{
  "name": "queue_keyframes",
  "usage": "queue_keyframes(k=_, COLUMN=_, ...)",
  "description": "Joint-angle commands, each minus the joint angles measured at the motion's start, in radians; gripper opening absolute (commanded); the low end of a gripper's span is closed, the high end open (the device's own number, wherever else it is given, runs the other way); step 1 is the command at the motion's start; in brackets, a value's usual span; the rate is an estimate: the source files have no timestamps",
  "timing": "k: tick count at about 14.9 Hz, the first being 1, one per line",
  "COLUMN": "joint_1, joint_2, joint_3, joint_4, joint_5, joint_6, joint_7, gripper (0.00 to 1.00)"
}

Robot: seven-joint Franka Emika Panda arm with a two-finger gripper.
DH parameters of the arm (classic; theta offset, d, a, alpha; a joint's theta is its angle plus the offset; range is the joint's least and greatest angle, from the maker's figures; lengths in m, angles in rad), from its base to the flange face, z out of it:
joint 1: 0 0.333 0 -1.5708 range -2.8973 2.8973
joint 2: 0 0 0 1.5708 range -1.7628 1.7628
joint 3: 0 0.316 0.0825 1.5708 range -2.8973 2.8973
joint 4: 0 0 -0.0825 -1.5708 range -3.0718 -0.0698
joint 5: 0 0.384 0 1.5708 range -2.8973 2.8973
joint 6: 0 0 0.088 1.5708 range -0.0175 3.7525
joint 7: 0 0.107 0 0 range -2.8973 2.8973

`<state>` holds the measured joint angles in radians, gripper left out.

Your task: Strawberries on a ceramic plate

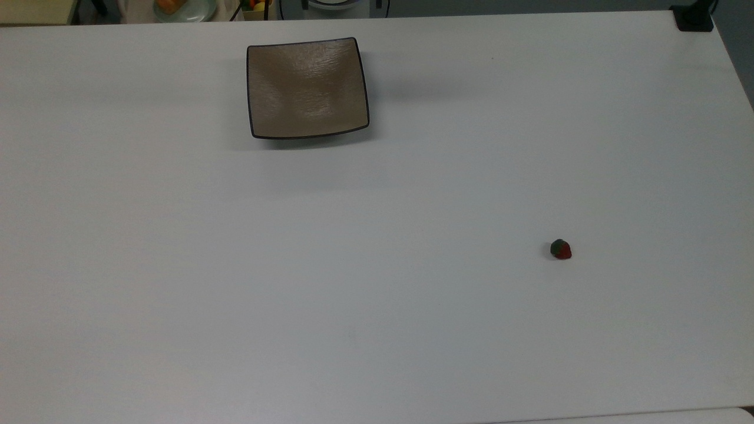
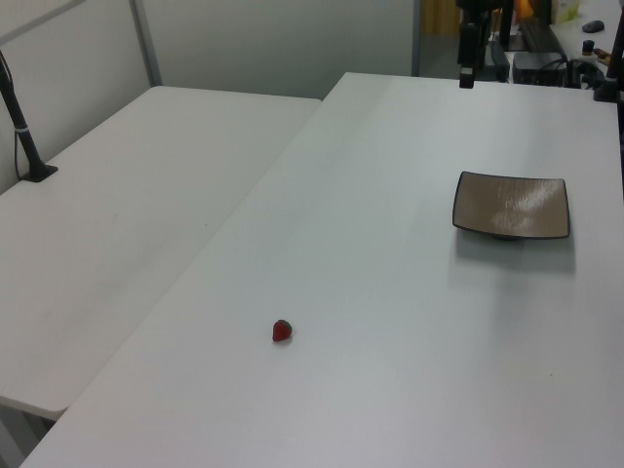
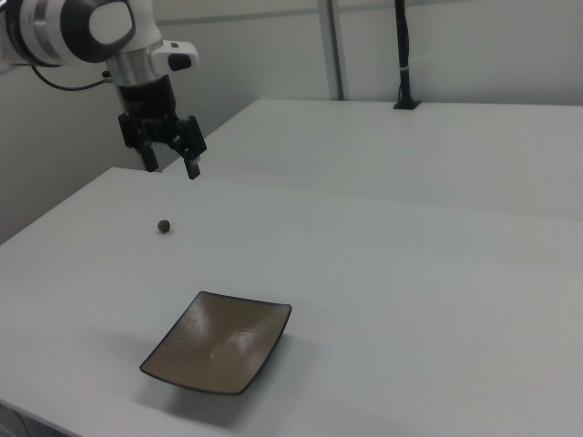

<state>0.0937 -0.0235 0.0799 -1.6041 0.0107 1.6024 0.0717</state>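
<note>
so the strawberry (image 1: 561,249) is just sitting on the white table (image 1: 377,306) by itself, well apart from the square tan ceramic plate (image 1: 307,88), which has nothing on it. in the right view the gripper (image 3: 170,168) hangs in the air above the table with its fingers spread open and nothing between them, up and a bit to the right view's right of the strawberry (image 3: 164,226).

white tabletop (image 1: 377,294) | second white table (image 2: 117,244) beside it | black pole (image 2: 21,127) upright on second table
</note>
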Motion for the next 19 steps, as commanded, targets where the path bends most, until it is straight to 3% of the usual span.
queue_keyframes(k=1, joint_1=0.009, joint_2=-0.010, joint_3=0.005, joint_4=-0.020, joint_5=0.008, joint_6=0.043, joint_7=0.025, gripper=1.00)
queue_keyframes(k=9, joint_1=0.038, joint_2=0.013, joint_3=0.003, joint_4=-0.020, joint_5=0.008, joint_6=0.108, joint_7=0.037, gripper=1.00)
queue_keyframes(k=12, joint_1=0.070, joint_2=0.069, joint_3=0.003, joint_4=-0.010, joint_5=0.009, joint_6=0.182, joint_7=0.045, gripper=1.00)
queue_keyframes(k=19, joint_1=0.107, joint_2=0.236, joint_3=0.014, joint_4=0.128, joint_5=0.005, joint_6=0.200, joint_7=0.148, gripper=1.00)
